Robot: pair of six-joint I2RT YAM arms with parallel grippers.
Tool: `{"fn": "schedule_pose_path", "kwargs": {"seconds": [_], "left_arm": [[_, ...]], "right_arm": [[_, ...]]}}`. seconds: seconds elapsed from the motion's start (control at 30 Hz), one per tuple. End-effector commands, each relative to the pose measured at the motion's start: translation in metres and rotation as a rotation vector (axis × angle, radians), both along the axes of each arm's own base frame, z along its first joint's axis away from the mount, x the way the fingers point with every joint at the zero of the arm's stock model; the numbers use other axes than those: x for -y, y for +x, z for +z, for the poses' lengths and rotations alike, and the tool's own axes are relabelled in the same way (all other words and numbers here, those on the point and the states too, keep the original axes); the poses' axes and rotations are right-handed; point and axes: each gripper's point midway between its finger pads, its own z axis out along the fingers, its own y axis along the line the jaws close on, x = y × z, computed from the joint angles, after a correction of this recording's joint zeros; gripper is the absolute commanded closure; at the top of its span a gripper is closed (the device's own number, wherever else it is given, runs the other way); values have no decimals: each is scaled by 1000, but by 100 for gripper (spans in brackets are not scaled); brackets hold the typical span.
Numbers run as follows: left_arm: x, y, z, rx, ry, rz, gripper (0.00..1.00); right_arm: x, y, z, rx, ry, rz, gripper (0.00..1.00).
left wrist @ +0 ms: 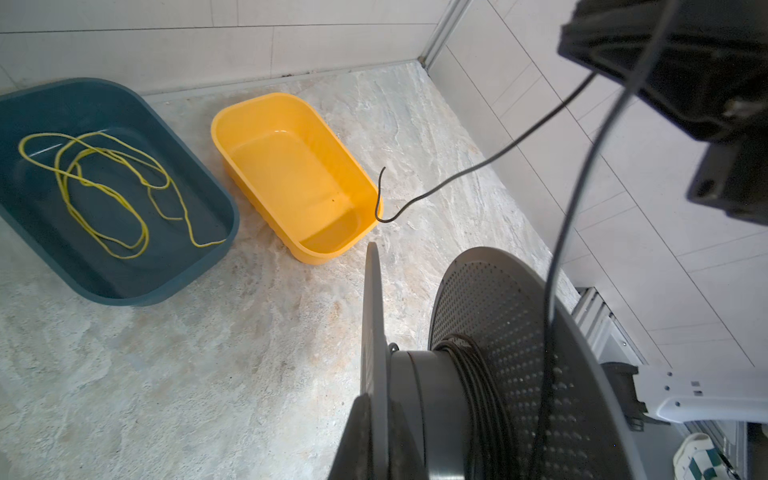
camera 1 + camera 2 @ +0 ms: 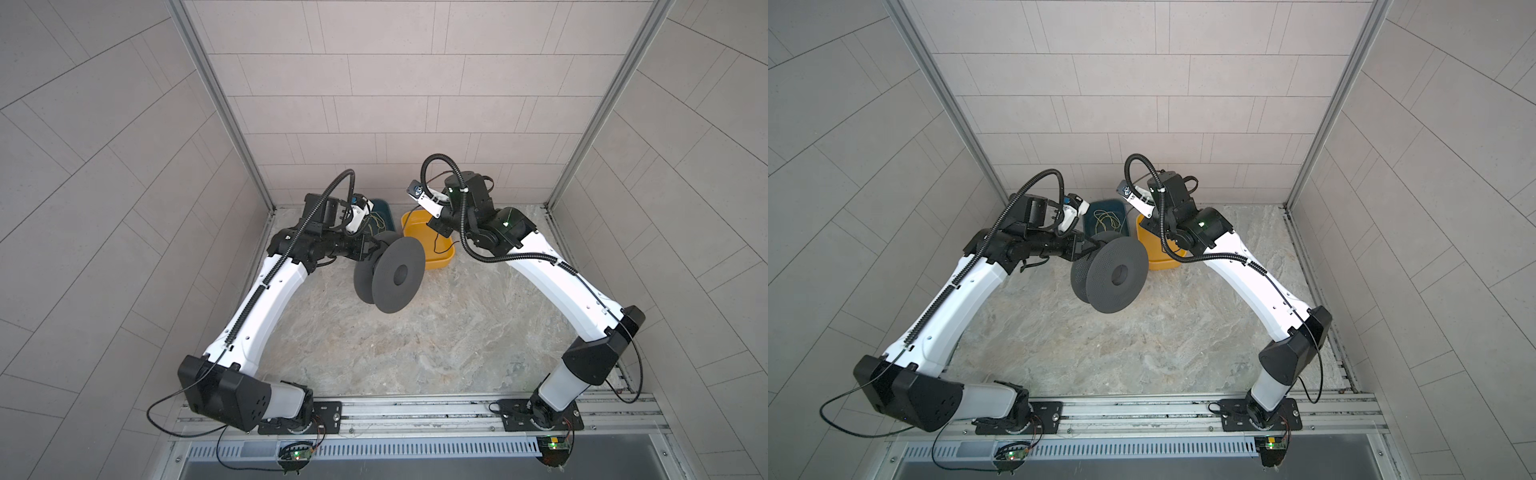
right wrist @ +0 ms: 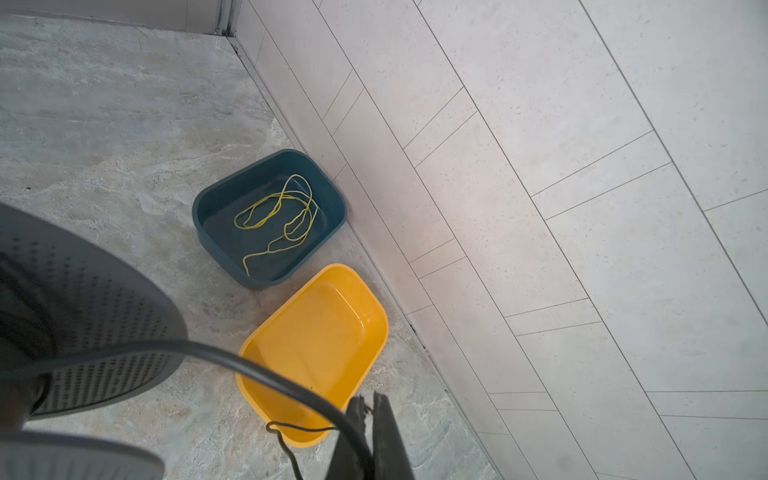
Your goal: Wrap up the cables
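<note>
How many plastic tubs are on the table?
2. A dark teal plastic tub at the back; a yellow plastic tub just right of it in both top views. None appear hidden.

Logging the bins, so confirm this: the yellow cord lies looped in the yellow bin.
Wrong bin. The yellow cord lies looped in the blue bin, not the yellow bin, which has none of it. The left wrist view shows this.
</note>
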Motion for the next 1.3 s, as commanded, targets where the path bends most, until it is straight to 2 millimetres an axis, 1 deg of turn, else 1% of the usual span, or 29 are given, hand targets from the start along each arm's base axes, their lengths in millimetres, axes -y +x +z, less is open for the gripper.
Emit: {"fn": "schedule_pose_path", "kwargs": {"seconds": [0.0, 0.2, 0.3, 0.37, 0.47, 0.63, 0.73, 0.83, 1.1, 1.2, 1.27], "left_arm": [[14, -26, 25, 32, -97, -112, 100], [25, -47, 44, -5, -197, -204, 100], [28, -51, 57, -5, -240, -216, 100], [27, -49, 64, 7, -263, -206, 100], [24, -43, 77, 21, -320, -180, 100], [17, -24, 100, 20, -459, -110, 100], [13, -12, 113, 20, -564, -84, 100], [6, -1, 119, 10, -622, -39, 100], [-8, 21, 129, 38, -689, 97, 100], [-14, 27, 135, 59, -723, 145, 100], [-18, 28, 139, 79, -739, 170, 100]], "right_arm": [[-1, 13, -6, -34, 100, 21, 100], [-1, 22, -28, -113, 220, 65, 100], [-2, 25, -43, -158, 290, 89, 100], [-1, 25, -49, -159, 315, 84, 100], [2, 22, -57, -163, 357, 77, 100], [0, 15, -75, -198, 403, 91, 100], [-1, 8, -82, -207, 443, 100, 100], [-3, 2, -84, -215, 486, 117, 100], [-8, -14, -87, -248, 614, 140, 100], [-9, -18, -87, -262, 696, 135, 100], [-13, -21, -88, -287, 741, 149, 100]]}}
